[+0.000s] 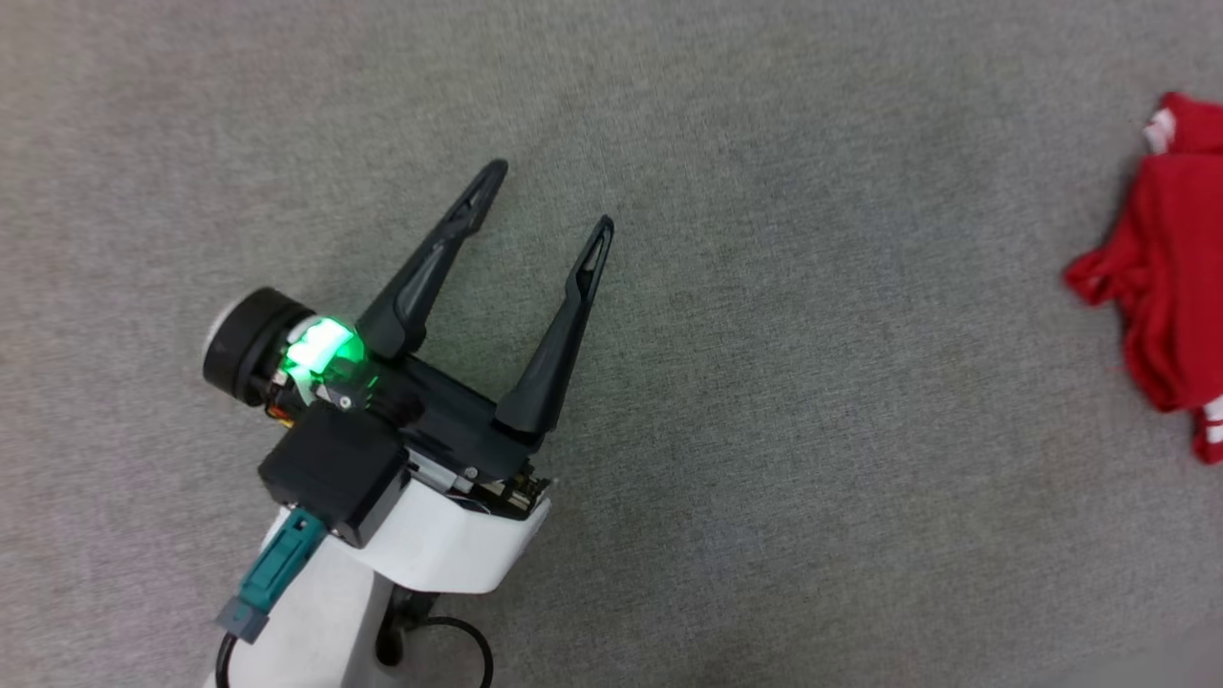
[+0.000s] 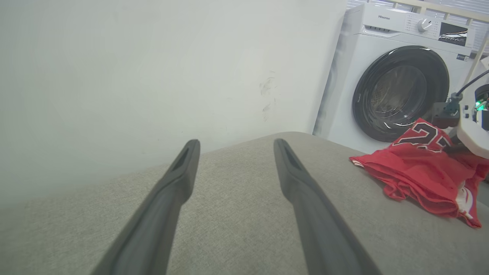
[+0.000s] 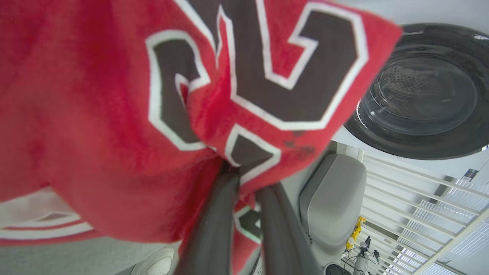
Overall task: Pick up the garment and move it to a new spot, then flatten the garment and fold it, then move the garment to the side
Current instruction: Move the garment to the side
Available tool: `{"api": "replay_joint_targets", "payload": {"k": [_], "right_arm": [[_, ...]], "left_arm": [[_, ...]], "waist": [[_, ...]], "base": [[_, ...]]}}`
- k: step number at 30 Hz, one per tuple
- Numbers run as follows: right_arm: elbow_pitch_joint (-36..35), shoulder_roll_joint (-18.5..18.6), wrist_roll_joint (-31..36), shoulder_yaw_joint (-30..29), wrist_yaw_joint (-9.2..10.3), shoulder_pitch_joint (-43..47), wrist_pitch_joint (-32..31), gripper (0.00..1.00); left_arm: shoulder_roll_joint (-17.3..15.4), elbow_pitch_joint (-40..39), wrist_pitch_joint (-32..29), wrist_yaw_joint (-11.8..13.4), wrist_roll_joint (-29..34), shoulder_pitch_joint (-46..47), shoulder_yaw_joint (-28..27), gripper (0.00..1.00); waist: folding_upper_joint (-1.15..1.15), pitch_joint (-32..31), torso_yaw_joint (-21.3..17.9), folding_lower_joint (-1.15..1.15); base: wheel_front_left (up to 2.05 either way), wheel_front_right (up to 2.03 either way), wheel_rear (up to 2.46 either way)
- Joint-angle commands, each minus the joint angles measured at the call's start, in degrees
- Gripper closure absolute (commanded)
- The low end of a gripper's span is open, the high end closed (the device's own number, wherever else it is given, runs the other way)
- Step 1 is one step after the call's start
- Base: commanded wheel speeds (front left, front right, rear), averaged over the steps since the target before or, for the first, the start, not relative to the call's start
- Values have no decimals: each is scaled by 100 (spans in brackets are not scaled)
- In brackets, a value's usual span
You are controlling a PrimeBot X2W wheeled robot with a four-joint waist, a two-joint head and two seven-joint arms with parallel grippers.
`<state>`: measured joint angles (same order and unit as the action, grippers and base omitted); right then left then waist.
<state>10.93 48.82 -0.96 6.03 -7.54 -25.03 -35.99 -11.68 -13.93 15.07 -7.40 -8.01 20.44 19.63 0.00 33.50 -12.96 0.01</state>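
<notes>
The garment (image 1: 1170, 287) is a crumpled red shirt at the far right edge of the grey cloth surface (image 1: 764, 497). In the left wrist view the garment (image 2: 416, 172) lies bunched with black-and-white numerals on its raised corner, and my right arm's pale wrist (image 2: 471, 133) sits just behind it. My right gripper (image 3: 246, 183) is shut on a fold of the garment (image 3: 114, 114), which drapes over its fingertips. My left gripper (image 1: 550, 199) is open with nothing between its fingers, far to the left of the shirt. The left wrist view shows the left gripper (image 2: 235, 143) above bare cloth.
A white front-loading washing machine (image 2: 397, 88) stands beyond the surface's far edge, next to a plain white wall (image 2: 153, 76). Its dark drum door (image 3: 420, 95) also appears behind the shirt, with a grey padded object (image 3: 332, 198) and white slats below.
</notes>
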Motion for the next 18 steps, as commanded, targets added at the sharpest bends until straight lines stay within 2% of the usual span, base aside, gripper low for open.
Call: {"api": "replay_joint_targets", "payload": {"k": [1, 9, 16, 17, 18], "right_arm": [[111, 15, 84, -123, 10, -158, 131, 100], [832, -224, 599, -678, 10, -475, 751, 100], [1057, -509, 963, -981, 10, -735, 740, 100], [1024, -559, 1024, -1015, 10, -723, 717, 57], [1015, -645, 1037, -1076, 10, -721, 629, 0]], "left_arm": [[-40, -73, 12, -7, 33, 120, -6, 0], [-202, -282, 12, -7, 71, 219, -72, 0], [-175, -282, 12, -6, 82, 151, -114, 0], [-162, -277, 12, -3, 75, 133, -126, 0], [-150, -265, 12, 0, 74, 117, -144, 0]], "waist": [[0, 278, -53, -1], [0, 543, 39, -1], [0, 455, 125, -1], [0, 417, 132, -1], [0, 368, 136, -1]], "base": [[0, 0, 0], [0, 0, 0], [0, 0, 0], [0, 0, 0], [0, 0, 0]]}}
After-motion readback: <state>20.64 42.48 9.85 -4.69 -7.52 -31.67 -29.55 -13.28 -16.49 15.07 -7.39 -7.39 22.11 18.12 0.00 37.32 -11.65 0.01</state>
